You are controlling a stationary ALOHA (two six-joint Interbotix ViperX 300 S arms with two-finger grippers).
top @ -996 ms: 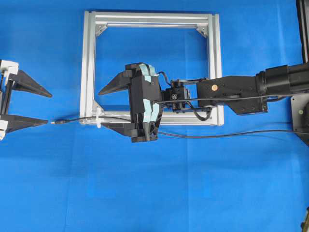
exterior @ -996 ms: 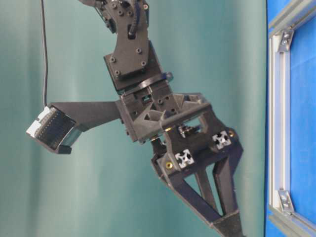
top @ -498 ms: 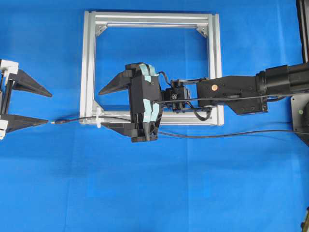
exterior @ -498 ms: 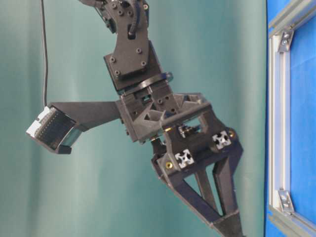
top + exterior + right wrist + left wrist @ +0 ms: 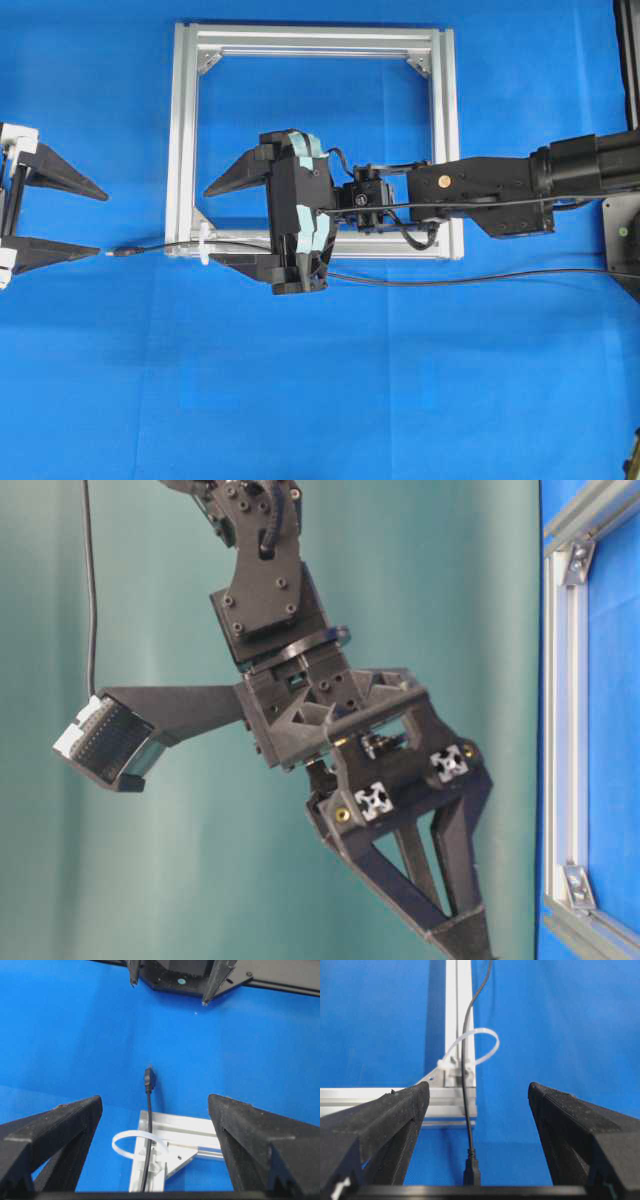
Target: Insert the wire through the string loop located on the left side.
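Note:
The wire (image 5: pixel 450 279) is a thin black cable. It comes from the right, runs along the frame's lower bar and passes through the white string loop (image 5: pixel 203 243) at the lower left corner. Its plug (image 5: pixel 122 252) lies on the blue cloth left of the frame. My left gripper (image 5: pixel 100 222) stands open just left of the plug, which shows low between its fingers (image 5: pixel 471 1172). My right gripper (image 5: pixel 210 225) is open over the frame's left part, holding nothing. In the right wrist view the loop (image 5: pixel 131 1146) arches over the wire, with the plug (image 5: pixel 149 1078) beyond it.
The silver square frame (image 5: pixel 315 40) lies flat on the blue cloth with triangular brackets in its corners. The right arm (image 5: pixel 490 190) reaches across the frame's right bar. In the table-level view an open black gripper (image 5: pixel 400 810) hangs beside the frame's bar (image 5: pixel 562 730).

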